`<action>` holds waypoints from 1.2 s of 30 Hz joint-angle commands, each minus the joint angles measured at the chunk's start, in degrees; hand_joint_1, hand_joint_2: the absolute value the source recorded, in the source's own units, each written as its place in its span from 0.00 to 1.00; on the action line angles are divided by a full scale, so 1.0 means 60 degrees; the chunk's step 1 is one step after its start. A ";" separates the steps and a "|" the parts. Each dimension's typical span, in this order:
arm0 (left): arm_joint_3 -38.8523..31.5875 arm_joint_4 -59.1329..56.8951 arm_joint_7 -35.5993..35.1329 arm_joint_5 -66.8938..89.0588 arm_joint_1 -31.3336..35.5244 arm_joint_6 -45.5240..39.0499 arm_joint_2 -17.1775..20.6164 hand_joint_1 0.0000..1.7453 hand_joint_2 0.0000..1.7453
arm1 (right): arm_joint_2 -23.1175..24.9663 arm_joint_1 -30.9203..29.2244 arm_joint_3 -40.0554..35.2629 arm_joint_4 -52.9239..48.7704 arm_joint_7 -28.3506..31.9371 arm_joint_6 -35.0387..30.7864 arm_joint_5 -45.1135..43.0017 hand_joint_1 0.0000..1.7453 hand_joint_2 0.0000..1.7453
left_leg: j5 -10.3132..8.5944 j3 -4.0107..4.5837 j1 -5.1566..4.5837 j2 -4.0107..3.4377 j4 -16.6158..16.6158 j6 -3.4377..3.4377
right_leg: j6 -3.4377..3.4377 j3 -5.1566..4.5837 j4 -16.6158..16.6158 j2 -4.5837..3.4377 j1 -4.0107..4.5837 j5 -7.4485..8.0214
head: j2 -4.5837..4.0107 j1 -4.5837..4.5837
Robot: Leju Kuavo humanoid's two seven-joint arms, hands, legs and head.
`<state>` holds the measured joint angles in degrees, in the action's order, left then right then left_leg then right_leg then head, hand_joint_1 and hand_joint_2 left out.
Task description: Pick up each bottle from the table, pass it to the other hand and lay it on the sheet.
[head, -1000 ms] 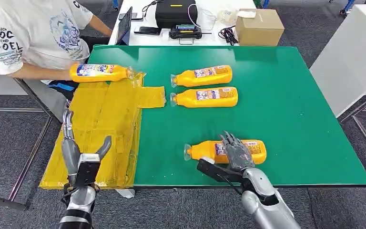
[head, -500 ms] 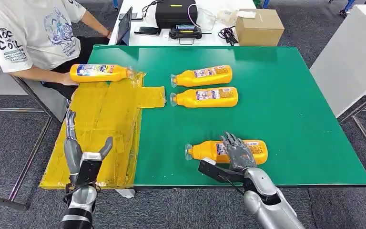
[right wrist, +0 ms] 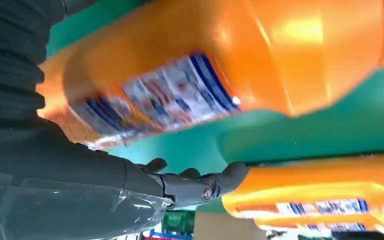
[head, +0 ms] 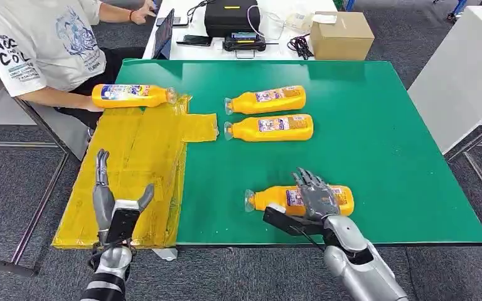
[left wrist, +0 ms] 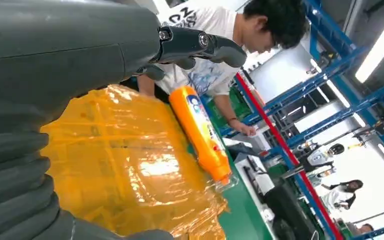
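Green table [head: 383,157] holds our orange bottles. Our right hand [head: 317,199] lies over the near bottle [head: 270,199], grip unclear. Two bottles [head: 267,100] lie further back, one bottle [head: 128,95] on the yellow sheet [head: 138,157]. Our left hand [head: 116,210] hangs wide, holding nothing.

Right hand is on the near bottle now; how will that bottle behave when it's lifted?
The near bottle lies on its side with a rounded body, so it will probably roll if nudged. Its glossy plastic in the right wrist view looks slippery. The right hand sits over the labelled end, so the cap end may dip.
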<state>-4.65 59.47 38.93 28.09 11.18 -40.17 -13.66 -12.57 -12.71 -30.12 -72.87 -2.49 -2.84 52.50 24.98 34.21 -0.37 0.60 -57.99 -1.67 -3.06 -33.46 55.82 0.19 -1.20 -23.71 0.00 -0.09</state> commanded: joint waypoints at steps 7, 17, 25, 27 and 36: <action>0.0292 -0.1107 0.0179 -0.0108 0.0375 0.0029 0.0121 0.00 1.00 | -0.0090 -0.0545 -0.0554 0.0131 0.0007 -0.0108 0.0240 0.00 1.00 | 0.0004 -0.0015 0.0008 -0.0013 0.0001 0.0014 | 0.0018 0.0013 -0.0002 -0.0009 0.0008 -0.0001 | 0.0000 0.0000; 0.0271 -0.1218 0.0179 -0.0040 0.0404 0.0029 0.0149 0.00 1.00 | -0.0940 -0.0143 -0.0470 -0.0081 0.0014 0.0589 -0.0346 0.00 1.00 | 0.0003 -0.0012 0.0005 0.0007 0.0002 0.0010 | 0.0013 0.0015 -0.0006 0.0010 0.0005 -0.0004 | 0.0000 0.0000; 0.0278 -0.1244 0.0179 0.0014 0.0392 0.0029 0.0148 0.00 1.00 | -0.1073 -0.0086 -0.0409 -0.0232 -0.0185 0.0726 -0.0384 0.00 1.00 | 0.0007 -0.0016 0.0007 0.0000 -0.0001 0.0015 | 0.0019 0.0019 -0.0004 0.0004 0.0009 -0.0006 | 0.0000 0.0000; 0.0318 -0.1284 0.0179 -0.0006 0.0390 0.0029 0.0152 0.00 1.00 | -0.1204 0.0011 -0.0290 -0.0251 -0.0219 0.0826 -0.0545 0.00 1.00 | 0.0010 -0.0025 0.0009 0.0001 -0.0001 0.0019 | 0.0024 0.0026 -0.0003 0.0007 0.0011 -0.0010 | 0.0000 0.0000; 0.0382 -0.1460 0.0179 -0.0019 0.0421 0.0029 0.0166 0.00 1.00 | -0.1611 0.0532 0.0091 -0.0894 -0.0384 0.0935 -0.0736 0.00 1.00 | 0.0007 -0.0017 0.0003 0.0007 0.0001 0.0013 | 0.0017 0.0018 -0.0002 0.0011 0.0005 -0.0009 | 0.0000 0.0000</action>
<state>-3.87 55.36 38.93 28.61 11.37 -40.17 -13.66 -20.13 -10.65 -31.04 -76.04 -3.83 1.46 48.83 24.98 34.21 -0.38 0.61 -57.99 -1.68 -3.06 -33.47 55.81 0.19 -1.21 -23.71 0.00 -0.09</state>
